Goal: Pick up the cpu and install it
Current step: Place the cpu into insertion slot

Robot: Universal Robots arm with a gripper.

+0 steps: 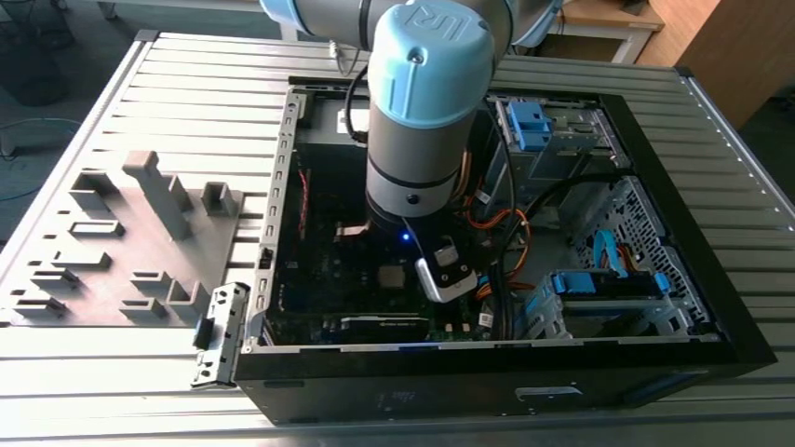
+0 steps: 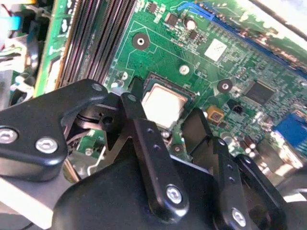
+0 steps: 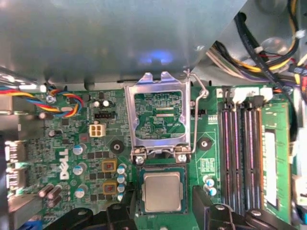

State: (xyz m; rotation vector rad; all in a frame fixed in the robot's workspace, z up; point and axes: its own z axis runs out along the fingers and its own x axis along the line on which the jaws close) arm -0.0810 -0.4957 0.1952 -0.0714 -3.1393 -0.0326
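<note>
Claw (image 2: 161,110) spread wide, holding nothing, astride the cpu (image 2: 164,103) seated in the socket (image 3: 163,170).

In both wrist views the black fingers (image 2: 144,139) stand one on each side of the socket, set wider than the chip. Whether a tip grazes the socket frame cannot be told. The cpu lies flat inside the socket, silver face up. The metal bracket (image 3: 158,117) stands raised at the socket's hinge edge. Memory slots (image 3: 240,143) run beside the socket. In the exterior view the arm (image 1: 423,112) reaches into the open computer case (image 1: 497,391) on the counter (image 1: 186,65).

Grey arm (image 1: 416,149), pale-blue cap (image 1: 431,58), black jaws
</note>
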